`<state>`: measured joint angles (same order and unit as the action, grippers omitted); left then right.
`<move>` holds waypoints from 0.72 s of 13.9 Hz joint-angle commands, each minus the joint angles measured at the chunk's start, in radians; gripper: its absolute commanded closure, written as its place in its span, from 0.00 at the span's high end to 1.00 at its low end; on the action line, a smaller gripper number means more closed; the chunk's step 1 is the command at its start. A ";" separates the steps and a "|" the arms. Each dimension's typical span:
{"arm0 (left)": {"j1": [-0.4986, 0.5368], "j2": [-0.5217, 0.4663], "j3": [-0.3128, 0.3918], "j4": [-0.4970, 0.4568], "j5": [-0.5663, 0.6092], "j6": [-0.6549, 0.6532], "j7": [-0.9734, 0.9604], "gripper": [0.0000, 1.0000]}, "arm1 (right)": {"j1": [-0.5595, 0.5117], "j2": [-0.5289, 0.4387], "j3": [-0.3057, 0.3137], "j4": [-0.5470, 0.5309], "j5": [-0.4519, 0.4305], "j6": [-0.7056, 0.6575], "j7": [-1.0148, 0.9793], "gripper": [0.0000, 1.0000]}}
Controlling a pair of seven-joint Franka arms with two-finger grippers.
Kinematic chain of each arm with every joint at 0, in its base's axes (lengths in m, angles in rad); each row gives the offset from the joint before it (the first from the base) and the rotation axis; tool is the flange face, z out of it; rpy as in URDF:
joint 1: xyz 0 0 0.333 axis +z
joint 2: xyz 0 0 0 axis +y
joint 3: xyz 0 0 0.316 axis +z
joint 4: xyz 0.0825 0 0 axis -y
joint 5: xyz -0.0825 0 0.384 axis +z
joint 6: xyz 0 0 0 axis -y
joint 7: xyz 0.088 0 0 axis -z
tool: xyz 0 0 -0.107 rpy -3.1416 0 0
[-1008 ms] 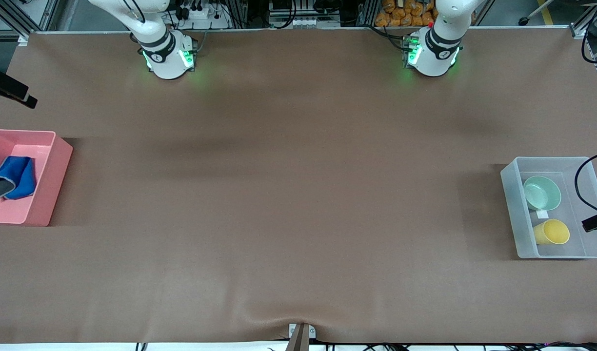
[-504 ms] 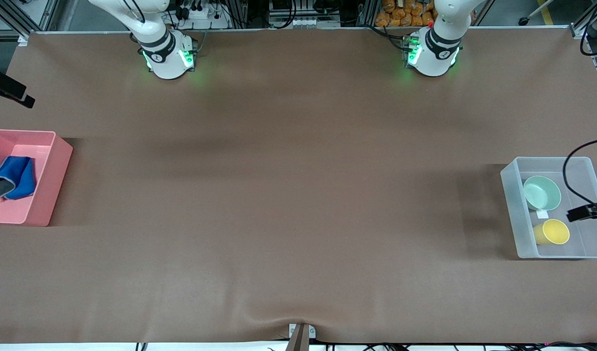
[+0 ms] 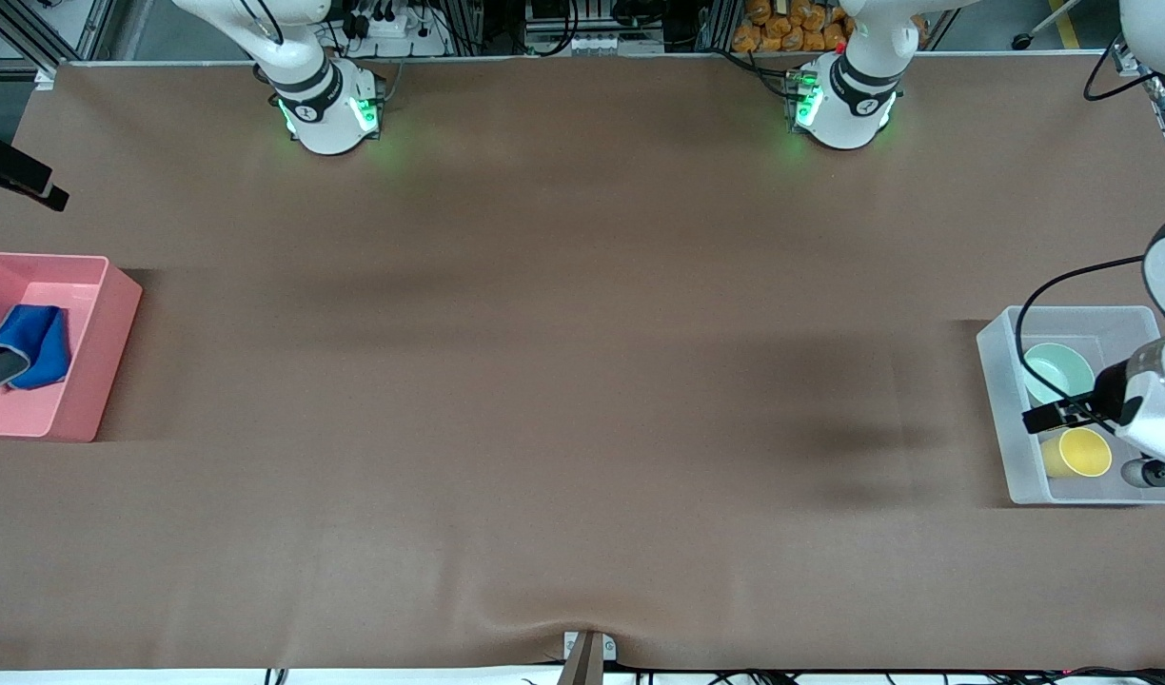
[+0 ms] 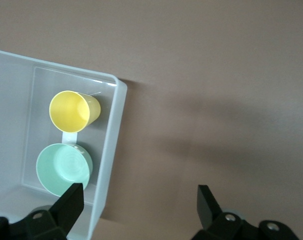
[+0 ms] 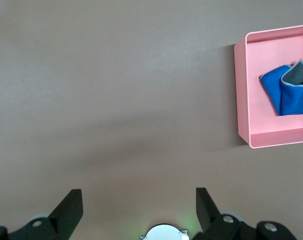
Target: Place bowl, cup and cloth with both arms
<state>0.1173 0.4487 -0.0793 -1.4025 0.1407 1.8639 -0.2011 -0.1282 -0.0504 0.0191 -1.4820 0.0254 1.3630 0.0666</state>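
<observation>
Bowl and cup inside clear bin at left arm's end of counter; cup nearer front camera, apart from bowl. Cloth crumpled in pink bin at right arm's end. Left gripper above clear bin's edge, fingers wide apart, holding nothing. Right gripper high over bare counter, fingers spread, empty.

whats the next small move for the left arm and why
Probably lower the open left gripper toward the bowl in the clear bin: it hangs above the bin's edge, holding nothing, and bowl and cup both sit inside untouched.
</observation>
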 commanded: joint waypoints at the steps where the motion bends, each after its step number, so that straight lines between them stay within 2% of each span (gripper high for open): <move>1: -0.053 -0.074 0.045 -0.024 -0.027 -0.047 -0.014 1.00 | -0.004 0.001 0.004 0.011 -0.012 -0.007 -0.001 1.00; 3: -0.115 -0.119 0.096 -0.024 -0.052 -0.099 -0.014 1.00 | -0.001 0.001 0.005 0.011 -0.010 -0.010 -0.002 1.00; 6: -0.157 -0.204 0.101 -0.050 -0.055 -0.230 -0.004 1.00 | -0.002 0.001 0.005 0.011 -0.010 -0.013 -0.001 1.00; 8: -0.165 -0.328 0.096 -0.180 -0.056 -0.249 0.011 1.00 | -0.002 0.001 0.005 0.011 -0.010 -0.013 0.001 1.00; 10: -0.183 -0.421 0.096 -0.262 -0.082 -0.247 0.038 1.00 | -0.002 0.001 0.004 0.011 -0.009 -0.013 0.002 1.00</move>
<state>-0.0451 0.1630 0.0019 -1.5185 0.0934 1.6011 -0.1923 -0.1281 -0.0498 0.0200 -1.4822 0.0253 1.3620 0.0666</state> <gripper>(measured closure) 0.000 0.000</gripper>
